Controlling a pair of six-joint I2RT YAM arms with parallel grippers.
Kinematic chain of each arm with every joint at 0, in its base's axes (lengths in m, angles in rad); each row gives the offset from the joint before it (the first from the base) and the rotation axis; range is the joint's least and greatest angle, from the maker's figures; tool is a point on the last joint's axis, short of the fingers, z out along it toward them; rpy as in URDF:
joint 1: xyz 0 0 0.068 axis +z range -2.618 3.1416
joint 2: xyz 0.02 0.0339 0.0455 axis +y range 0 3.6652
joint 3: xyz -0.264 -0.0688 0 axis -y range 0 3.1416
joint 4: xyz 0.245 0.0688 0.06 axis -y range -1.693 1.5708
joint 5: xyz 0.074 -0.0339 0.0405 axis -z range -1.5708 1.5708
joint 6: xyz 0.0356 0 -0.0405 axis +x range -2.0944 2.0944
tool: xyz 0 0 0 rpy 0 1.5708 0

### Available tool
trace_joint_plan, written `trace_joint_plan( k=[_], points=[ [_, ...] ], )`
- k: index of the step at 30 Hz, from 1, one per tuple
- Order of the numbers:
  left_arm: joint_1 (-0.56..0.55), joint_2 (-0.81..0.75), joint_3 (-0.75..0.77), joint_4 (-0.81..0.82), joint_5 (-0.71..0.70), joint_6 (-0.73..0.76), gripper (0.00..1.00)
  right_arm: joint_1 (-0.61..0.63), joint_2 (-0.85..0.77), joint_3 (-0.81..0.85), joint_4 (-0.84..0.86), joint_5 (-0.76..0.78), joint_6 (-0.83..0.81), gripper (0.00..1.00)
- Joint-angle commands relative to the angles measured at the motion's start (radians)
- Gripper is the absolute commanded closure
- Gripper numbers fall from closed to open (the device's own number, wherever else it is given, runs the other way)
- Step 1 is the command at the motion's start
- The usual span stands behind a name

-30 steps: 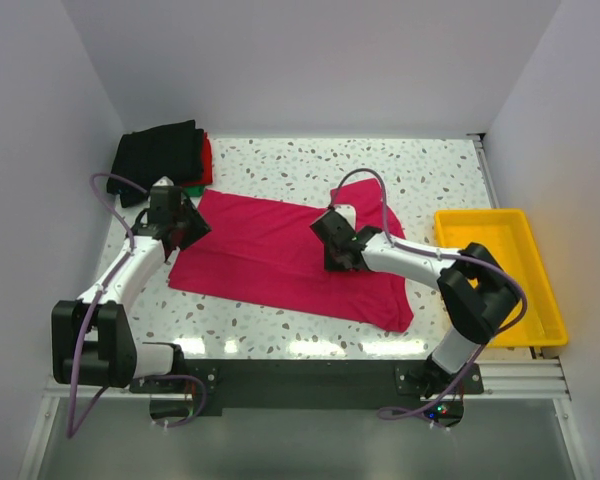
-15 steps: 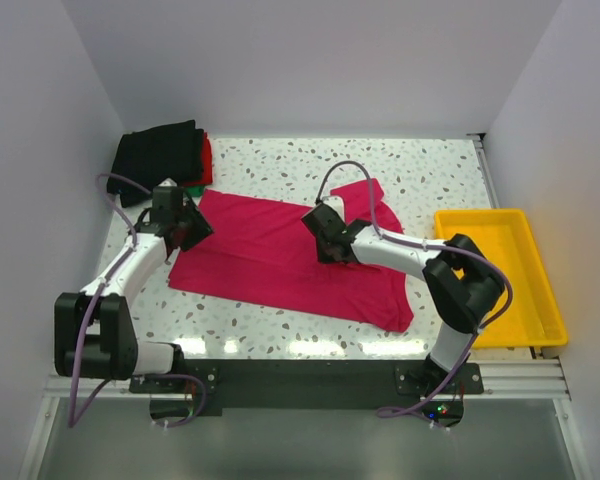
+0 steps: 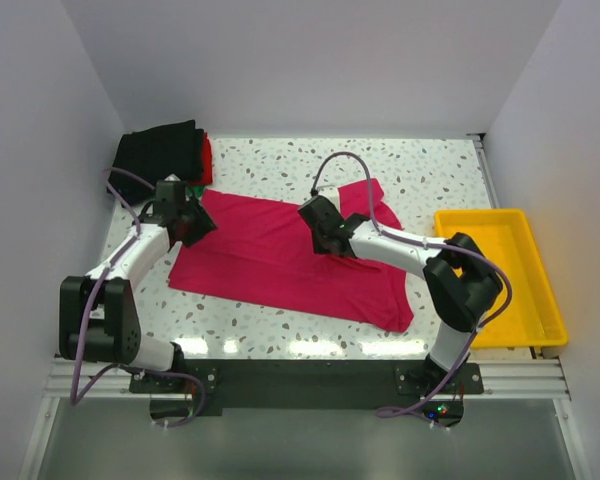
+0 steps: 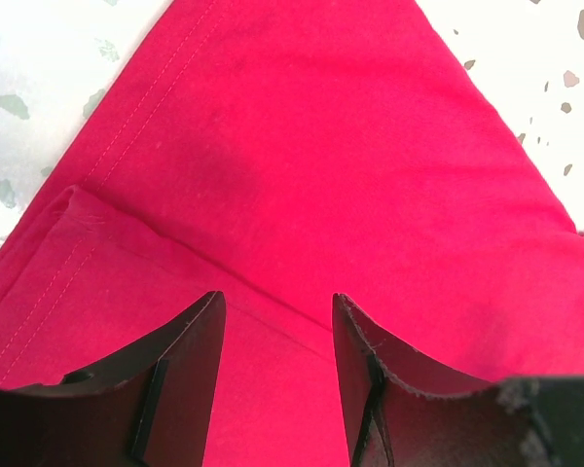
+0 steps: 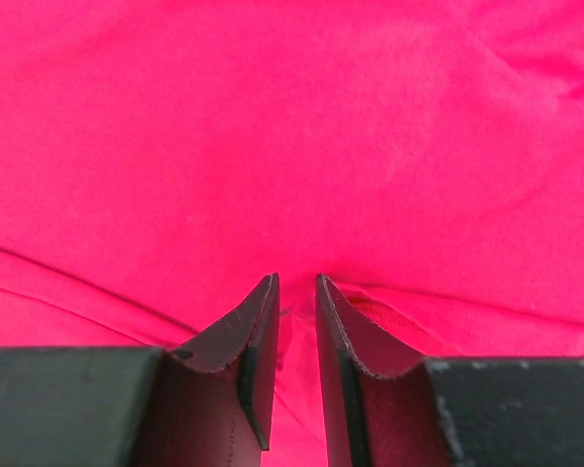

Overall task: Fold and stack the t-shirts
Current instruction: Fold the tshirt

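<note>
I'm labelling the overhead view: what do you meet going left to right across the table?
Stack of folded shirts → left claw, on the pink shirt's left edge → right claw, mid-shirt → yellow tray.

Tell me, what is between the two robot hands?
Only the pink t-shirt lies between the left hand and the right hand; the top view shows it.

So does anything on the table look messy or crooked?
Yes. The pink t-shirt lies crooked across the table and is only partly folded, with one sleeve poking out at the far side.
</note>
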State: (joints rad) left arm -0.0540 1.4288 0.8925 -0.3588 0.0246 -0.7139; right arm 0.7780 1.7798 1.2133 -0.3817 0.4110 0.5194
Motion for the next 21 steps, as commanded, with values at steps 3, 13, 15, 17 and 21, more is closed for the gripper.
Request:
trace_joint_plan(
  k=[3,13,15,17,21],
  points=[
    [-0.001,0.018,0.060,0.037,0.032,-0.001,0.47,-0.002,-0.117,-0.050,-0.088,0.045,0.100,0.75],
    [-0.001,0.012,0.060,0.046,0.040,-0.002,0.47,-0.002,-0.241,-0.262,-0.046,-0.044,0.214,0.74],
    [-0.001,0.015,0.060,0.047,0.041,-0.001,0.47,-0.002,-0.224,-0.265,-0.049,-0.044,0.222,0.74],
    [-0.001,0.013,0.059,0.049,0.041,-0.001,0.47,-0.002,-0.194,-0.253,-0.051,-0.040,0.222,0.74],
    [-0.001,0.009,0.060,0.046,0.043,0.005,0.47,-0.026,-0.148,-0.224,-0.040,-0.038,0.209,0.74]
  ],
)
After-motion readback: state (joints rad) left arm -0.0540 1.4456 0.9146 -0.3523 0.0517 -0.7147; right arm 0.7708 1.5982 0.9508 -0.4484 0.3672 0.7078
